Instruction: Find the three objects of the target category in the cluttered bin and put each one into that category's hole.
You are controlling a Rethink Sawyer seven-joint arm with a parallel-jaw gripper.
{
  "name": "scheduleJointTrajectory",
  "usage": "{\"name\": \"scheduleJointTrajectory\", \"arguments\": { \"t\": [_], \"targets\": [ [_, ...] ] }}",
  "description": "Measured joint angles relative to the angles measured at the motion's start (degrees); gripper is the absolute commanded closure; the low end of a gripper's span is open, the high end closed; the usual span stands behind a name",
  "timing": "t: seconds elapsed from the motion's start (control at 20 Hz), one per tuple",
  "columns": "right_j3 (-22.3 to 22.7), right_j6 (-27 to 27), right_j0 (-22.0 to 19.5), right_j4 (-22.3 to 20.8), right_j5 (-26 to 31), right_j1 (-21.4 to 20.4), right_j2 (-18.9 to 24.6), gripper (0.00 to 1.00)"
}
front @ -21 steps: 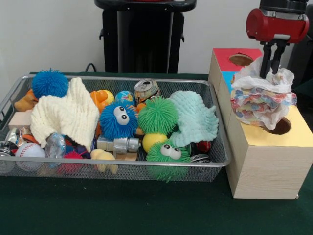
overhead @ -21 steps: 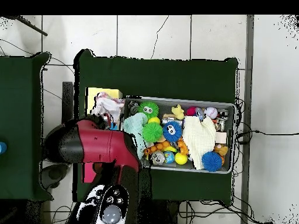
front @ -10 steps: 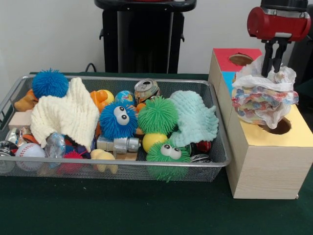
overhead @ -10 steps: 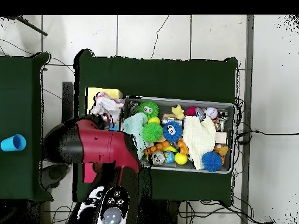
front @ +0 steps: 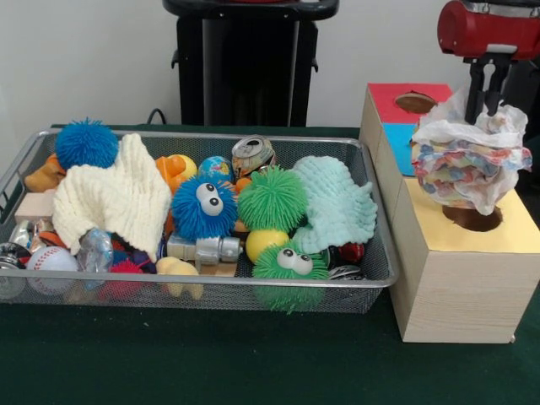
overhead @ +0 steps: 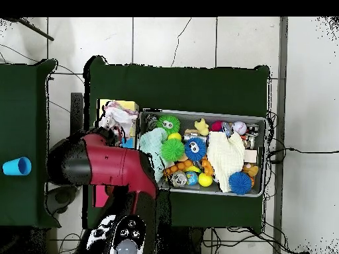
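While the wire bin off to the left of my fingers stays packed with fuzzy balls and two knit cloths, I'm mid-delivery: fingers pinched narrow on the top of a crumpled patterned bag, which hangs right below them over the wooden box. Its round hole on the yellow panel sits just under the bag. I'd guess the next move is straight down, then let go. The box's right edge is close, so little room there.
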Motion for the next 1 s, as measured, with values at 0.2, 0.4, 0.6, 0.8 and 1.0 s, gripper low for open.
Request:
{"name": "scheduleJointTrajectory", "arguments": {
  "t": [0.2,0.4,0.6,0.8,1.0],
  "targets": [
    [0.00,0.00,0.58,0.40,0.00,-0.12,0.01,1.00],
    [0.00,0.00,0.91,0.44,0.00,-0.12,0.02,1.00],
    [0.00,0.00,1.07,0.42,0.00,0.20,0.02,1.00],
    [0.17,0.00,1.07,0.37,0.00,0.71,0.02,1.00],
    [0.34,0.00,1.06,0.34,0.00,1.05,0.02,1.00]
  ]
}}
